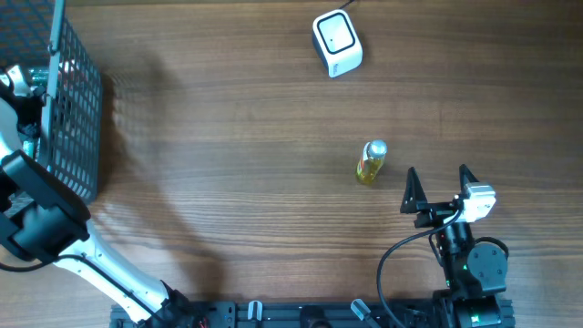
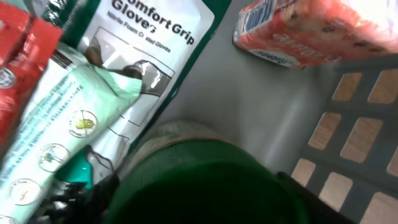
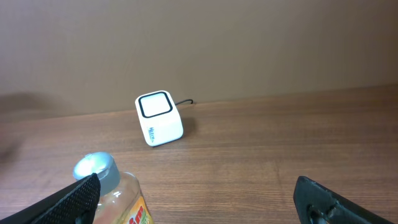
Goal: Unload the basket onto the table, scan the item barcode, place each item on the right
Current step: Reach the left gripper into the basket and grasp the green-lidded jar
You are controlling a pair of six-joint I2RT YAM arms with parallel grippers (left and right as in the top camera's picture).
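Bottle [image 1: 371, 162] just beside right gripper [image 1: 437, 170], outside its wide-spread jaws, nothing held

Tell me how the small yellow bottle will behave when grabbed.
The bottle looks narrow and apparently upright, so a sideways nudge would probably tip it; its round body might then roll. The glossy clear wall suggests a slippery grip. It seems full of yellow liquid, likely heavy for its size.

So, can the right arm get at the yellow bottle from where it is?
Probably yes: the right fingers stand open, the yellow bottle sits close by on their left, and only bare table lies between them.
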